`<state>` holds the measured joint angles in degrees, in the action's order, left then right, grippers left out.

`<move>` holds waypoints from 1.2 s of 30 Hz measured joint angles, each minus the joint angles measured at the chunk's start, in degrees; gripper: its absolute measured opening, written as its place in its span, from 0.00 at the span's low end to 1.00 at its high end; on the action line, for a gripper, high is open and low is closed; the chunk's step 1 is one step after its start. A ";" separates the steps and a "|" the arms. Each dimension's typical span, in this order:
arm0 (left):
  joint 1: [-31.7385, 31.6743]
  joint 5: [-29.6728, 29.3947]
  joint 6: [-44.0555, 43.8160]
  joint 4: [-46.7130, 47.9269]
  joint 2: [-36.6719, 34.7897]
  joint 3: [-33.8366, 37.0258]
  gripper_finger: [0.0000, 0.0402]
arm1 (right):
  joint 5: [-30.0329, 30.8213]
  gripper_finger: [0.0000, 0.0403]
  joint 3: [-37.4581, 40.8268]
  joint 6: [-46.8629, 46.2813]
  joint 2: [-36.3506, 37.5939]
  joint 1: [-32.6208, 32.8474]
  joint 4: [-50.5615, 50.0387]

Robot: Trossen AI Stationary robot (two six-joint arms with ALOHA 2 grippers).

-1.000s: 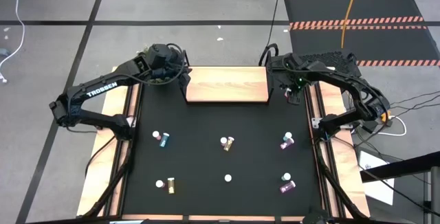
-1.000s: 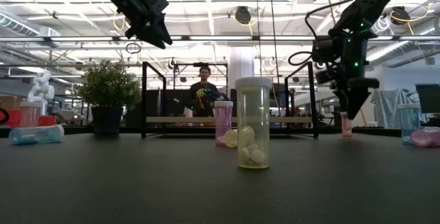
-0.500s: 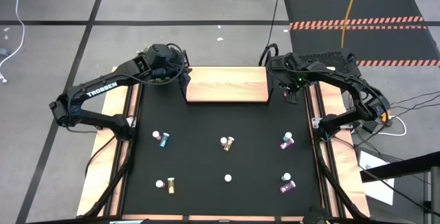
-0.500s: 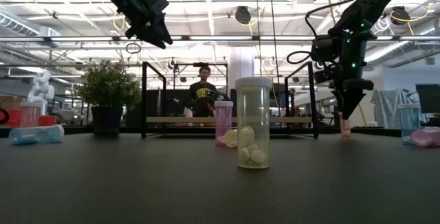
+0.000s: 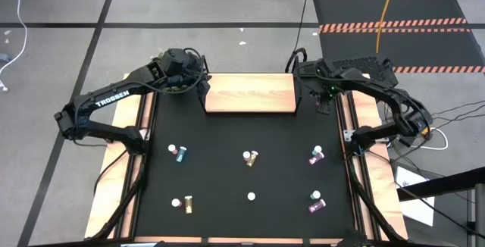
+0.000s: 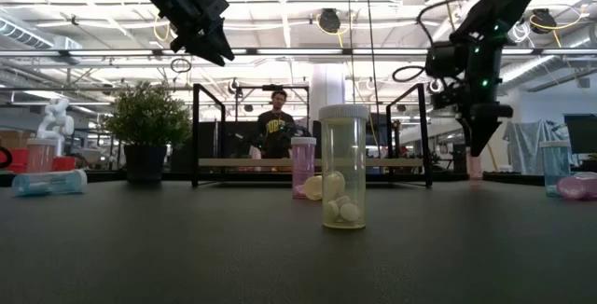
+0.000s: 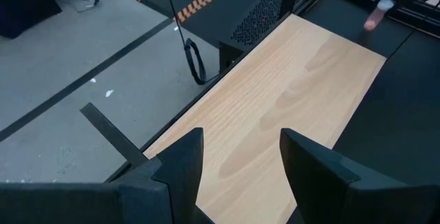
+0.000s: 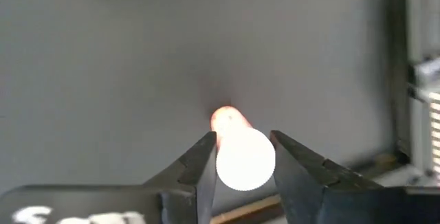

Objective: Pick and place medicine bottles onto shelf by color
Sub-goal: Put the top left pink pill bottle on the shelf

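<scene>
My right gripper (image 8: 242, 157) is shut on a small pink medicine bottle (image 6: 476, 166) just right of the shelf's right end; in the high view the gripper (image 5: 322, 103) hides it. The shelf (image 5: 250, 94), a light wooden board on black posts, stands at the table's far middle. My left gripper (image 7: 240, 162) hangs open above the shelf's left end (image 5: 198, 88), with nothing between its fingers. Loose on the black mat are a teal bottle (image 5: 180, 153), two yellow ones (image 5: 251, 157) (image 5: 186, 202) and two purple ones (image 5: 316, 154) (image 5: 317, 200), all lying, each with an upright bottle beside it, and one more upright one showing only its white cap (image 5: 251, 197). My right gripper pinches the pink bottle's white cap (image 8: 244, 161) between its two fingers, one finger on each side of the cap. The fingers come from above, pointing steeply down. The pink body (image 8: 225, 119) hangs below the cap, slightly tilted; whether its base still touches the mat I cannot tell.
Wooden side rails (image 5: 347, 126) run along both sides of the mat. In the low view a clear yellowish bottle (image 6: 343, 166) stands close to the camera, with a pink one (image 6: 303, 166) behind it. Beyond the table are a potted plant (image 6: 147, 122) and a person (image 6: 277, 122).
My right gripper's fingers have closed on the pink bottle and taken hold of its cap. Gripper and bottle have then shifted slightly together. My left arm has kept still.
</scene>
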<state>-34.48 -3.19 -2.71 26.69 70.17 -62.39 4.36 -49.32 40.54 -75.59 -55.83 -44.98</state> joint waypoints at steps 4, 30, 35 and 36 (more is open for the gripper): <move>-0.04 0.01 0.01 -0.01 0.00 0.00 0.49 | 0.32 0.29 -2.53 -1.27 4.65 0.01 -5.53; 0.12 0.30 -3.27 -0.32 0.00 0.02 0.49 | 8.14 0.28 -54.99 -11.16 -17.28 1.32 -10.21; 1.32 0.34 -7.91 2.68 0.00 0.02 0.49 | 4.98 0.28 -57.95 -9.94 -22.91 2.36 1.09; 1.71 0.37 -8.40 3.83 0.00 0.02 0.49 | 2.94 0.28 -58.41 -11.27 -23.97 2.50 2.33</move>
<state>-32.77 -2.82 -11.11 30.52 70.17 -62.37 7.31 -107.73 29.27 -99.57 -53.33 -42.65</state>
